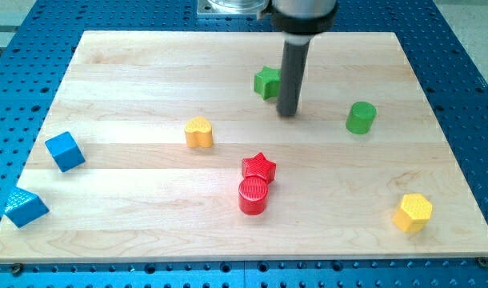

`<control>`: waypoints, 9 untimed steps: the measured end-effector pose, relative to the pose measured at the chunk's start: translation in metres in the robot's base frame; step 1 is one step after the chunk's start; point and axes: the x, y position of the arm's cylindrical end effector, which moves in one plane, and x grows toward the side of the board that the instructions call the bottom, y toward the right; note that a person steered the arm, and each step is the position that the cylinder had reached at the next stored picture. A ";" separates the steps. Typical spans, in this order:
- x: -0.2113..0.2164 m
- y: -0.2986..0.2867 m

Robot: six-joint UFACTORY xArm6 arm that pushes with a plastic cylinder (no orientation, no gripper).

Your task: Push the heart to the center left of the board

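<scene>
The yellow heart (199, 133) lies on the wooden board (132, 72), a little left of the middle. My tip (288, 114) is down on the board at the upper middle, well to the right of the heart and slightly above it. The tip stands just right of the green star (267, 82), close to it or touching it; I cannot tell which.
A red star (258, 167) and a red cylinder (253, 196) touch each other below the middle. A green cylinder (361, 118) is at the right, a yellow hexagon (412, 213) at the lower right. A blue cube (65, 151) and a blue wedge (25, 207) sit at the left edge.
</scene>
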 end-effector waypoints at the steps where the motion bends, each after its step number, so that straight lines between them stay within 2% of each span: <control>1: 0.047 -0.039; 2: 0.050 -0.120; 3: 0.050 -0.173; 4: 0.052 -0.184; 5: 0.053 -0.130; 6: 0.031 -0.141; 7: 0.021 -0.207; 8: 0.021 -0.190; 9: -0.007 -0.180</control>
